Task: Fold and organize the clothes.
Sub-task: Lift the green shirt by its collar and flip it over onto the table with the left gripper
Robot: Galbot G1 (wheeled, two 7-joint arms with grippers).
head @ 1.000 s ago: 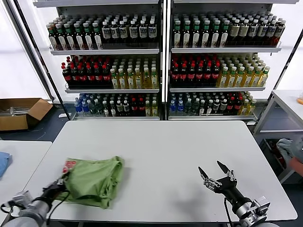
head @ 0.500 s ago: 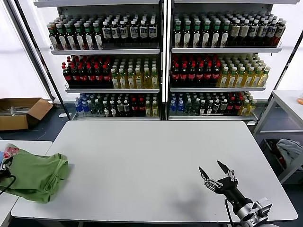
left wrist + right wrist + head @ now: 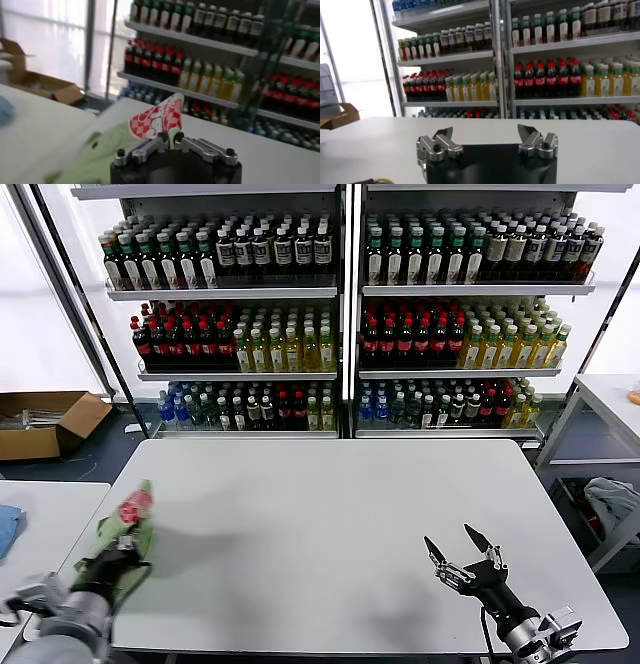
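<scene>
Jaws clamped on cloth: my left gripper (image 3: 170, 136) pinched a fold of the soft, light green polo shirt (image 3: 128, 529) with its red-and-white checked logo, holding it over the left edge of the wide white surface (image 3: 330, 524). In the head view the shirt hung bunched from the left gripper (image 3: 118, 556), the logo patch turned up at the top of the bundle and the rest trailing down toward the near-left corner. I could not tell whether its lower part touched the surface or hung just clear.

The left wrist view showed the jaws drawn nearly together, with the logo patch standing up from between them and plain green fabric spilling off beside them. I judged the pinch to be near the printed chest, which would explain why the logo rode highest.

My right gripper (image 3: 462, 559) waited well above the near-right part of the surface, well apart from the shirt, its jaws spread wide and holding nothing; the right wrist view showed the same gap over bare white. I read that as readiness to take a second corner.

Behind the surface stood tall shelves of bottled drinks (image 3: 340, 314), and a brown cardboard box (image 3: 45, 422) lay on the floor to the left. The shirt looked unfolded, the task barely begun.
</scene>
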